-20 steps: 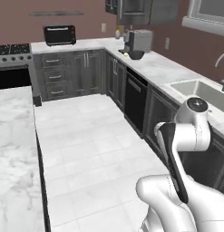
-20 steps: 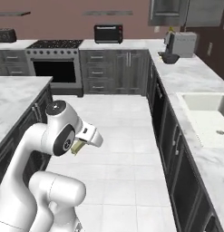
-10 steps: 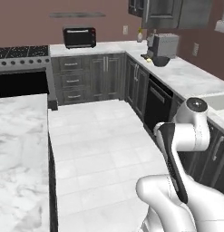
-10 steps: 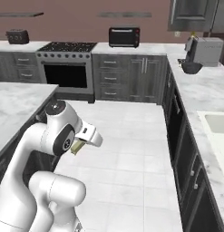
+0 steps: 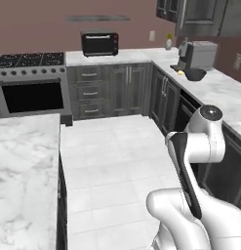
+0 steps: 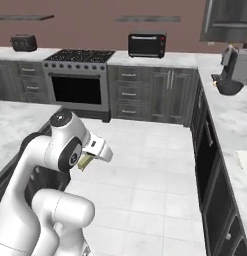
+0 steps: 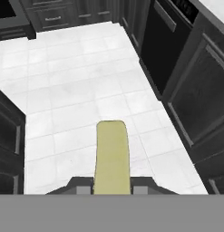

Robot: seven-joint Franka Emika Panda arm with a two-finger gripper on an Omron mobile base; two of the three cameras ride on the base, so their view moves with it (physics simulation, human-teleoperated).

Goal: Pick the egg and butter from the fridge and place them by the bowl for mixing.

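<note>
The jaws are gripping the butter [image 7: 112, 156], which is sticking straight out ahead of them. The bowl [image 5: 194, 74] is sitting far ahead to the right on the bench [image 5: 224, 90], with the egg [image 5: 180, 73] just beside it.

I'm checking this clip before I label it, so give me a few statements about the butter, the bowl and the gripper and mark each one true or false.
1. The gripper is shut on the butter. True.
2. The butter is lying on the floor. False: it is carried above the white tiled floor.
3. The bowl stands on the counter beside the coffee machine. True.
4. The egg is inside the bowl. False: it lies on the counter next to the bowl.
5. The toaster oven stands on the floor. False: it stands on the back counter, right of the stove.
</note>
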